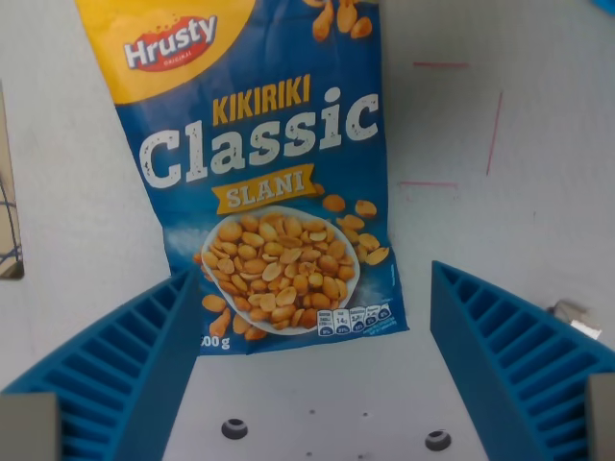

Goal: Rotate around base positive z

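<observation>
Blue ribbed fingers [125,375] of the gripper [312,370] stand spread wide at 7 and 5 o'clock in the wrist view, with nothing between them but the lower part of a peanut bag and bare white desk [500,230]. The peanut bag [264,182], printed "Hrusty Kikiriki Classic Slani", lies flat on the desk from 12 o'clock down past the centre, its lower edge in the gap between the fingers and its lower left corner close beside the left finger in the picture; whether they touch cannot be told. The bag is tilted slightly, its top leaning toward 11 o'clock and cut off by the picture's upper edge. Since the task is a turn about the base's vertical axis, the wide, empty stance seems fitting: nothing needs to be carried, and the bag probably serves as a reference below. Thin red marks [495,130] sit on the desk near 2 o'clock. A dark-lined object [8,192] shows at the 9 o'clock edge, and a small pale scrap [574,320] at 4 o'clock. Open desk lies toward 3 o'clock, so a sweep there looks unobstructed; the 9 o'clock side is tighter.
</observation>
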{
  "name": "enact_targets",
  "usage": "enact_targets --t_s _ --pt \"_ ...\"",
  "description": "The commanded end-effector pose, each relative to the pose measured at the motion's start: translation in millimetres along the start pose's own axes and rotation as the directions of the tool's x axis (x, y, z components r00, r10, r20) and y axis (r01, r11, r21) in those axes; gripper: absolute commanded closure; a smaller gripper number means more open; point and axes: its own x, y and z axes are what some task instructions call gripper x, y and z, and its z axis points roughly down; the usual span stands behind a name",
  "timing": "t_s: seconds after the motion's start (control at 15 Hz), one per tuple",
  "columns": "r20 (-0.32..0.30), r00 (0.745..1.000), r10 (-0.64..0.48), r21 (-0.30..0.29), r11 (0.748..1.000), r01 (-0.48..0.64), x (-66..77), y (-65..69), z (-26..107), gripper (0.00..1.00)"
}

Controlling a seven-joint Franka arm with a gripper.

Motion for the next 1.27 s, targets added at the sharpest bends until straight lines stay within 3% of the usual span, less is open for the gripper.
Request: enact_targets --t_s 0.07,1.27 --pt "-0.005 0.989 -0.149 -0.004 0.989 0.149 0.2 0.8 -2.0 0.0" --pt "-0.004 0.925 -0.38 -0.008 0.925 0.38 0.2 0.8 -2.0 0.0"
